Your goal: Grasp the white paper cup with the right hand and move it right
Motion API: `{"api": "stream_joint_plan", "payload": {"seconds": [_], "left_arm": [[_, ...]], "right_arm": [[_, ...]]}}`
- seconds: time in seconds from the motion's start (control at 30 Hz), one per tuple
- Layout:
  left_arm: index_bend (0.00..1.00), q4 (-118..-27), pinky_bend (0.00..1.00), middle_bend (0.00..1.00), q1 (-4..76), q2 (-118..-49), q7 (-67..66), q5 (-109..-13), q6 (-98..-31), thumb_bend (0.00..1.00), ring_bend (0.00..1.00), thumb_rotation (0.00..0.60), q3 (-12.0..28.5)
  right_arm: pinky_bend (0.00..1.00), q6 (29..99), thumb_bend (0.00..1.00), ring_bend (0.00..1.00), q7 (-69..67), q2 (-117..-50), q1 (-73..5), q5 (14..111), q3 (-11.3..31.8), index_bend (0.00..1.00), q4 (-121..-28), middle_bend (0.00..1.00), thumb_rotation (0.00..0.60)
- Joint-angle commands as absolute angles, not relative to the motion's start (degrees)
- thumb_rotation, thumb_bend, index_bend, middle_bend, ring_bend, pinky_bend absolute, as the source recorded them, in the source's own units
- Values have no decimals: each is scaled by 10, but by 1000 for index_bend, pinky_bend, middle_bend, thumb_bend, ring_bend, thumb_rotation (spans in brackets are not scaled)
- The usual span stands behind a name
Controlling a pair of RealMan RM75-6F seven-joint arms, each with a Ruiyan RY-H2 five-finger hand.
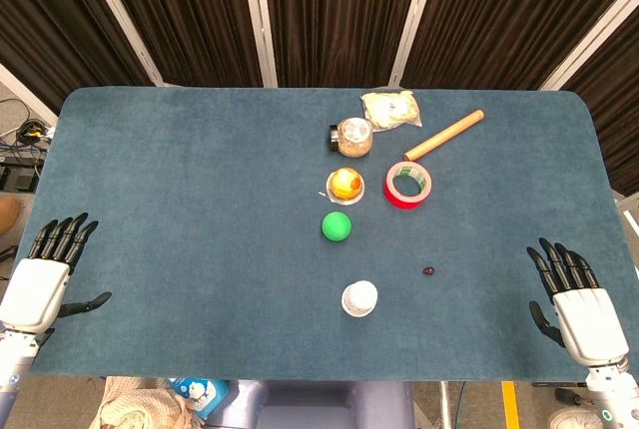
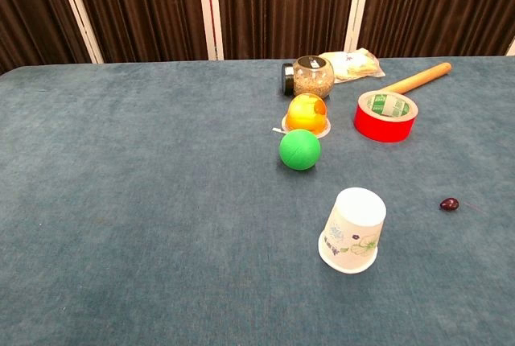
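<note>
Cup upside down, near table front edge, just below green ball | right hand empty, fingers spread, well apart at right edge, probably staged for approach | left hand likewise empty, spread | grasp not begun

Table, blue felt-like cover. On it: white paper cup, upside down, near front edge; green ball; orange fruit cup; glass jar on its side; red tape roll; wooden rolling pin; clear packet; small dark bead.
</note>
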State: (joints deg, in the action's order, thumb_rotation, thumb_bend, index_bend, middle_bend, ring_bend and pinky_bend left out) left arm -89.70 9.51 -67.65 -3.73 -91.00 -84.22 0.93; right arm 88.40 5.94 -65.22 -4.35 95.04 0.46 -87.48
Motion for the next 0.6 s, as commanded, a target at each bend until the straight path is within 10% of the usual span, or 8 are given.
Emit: {"api": "stream_joint_plan", "payload": {"seconds": [0.03,0.6], "left_arm": [[0,-897,0,0,95,-676,-37,-909,-842,0,0,600,10],[0,-895,0,0,94,-676,-31,-903,-841,0,0,600,11]], "right_arm": [[121,882,421,0,59,-652,-44,949,5,0,-875,0,600],[120,822,358,0,-4,-624,-125,1060,-16,0,-886,0,600]]}}
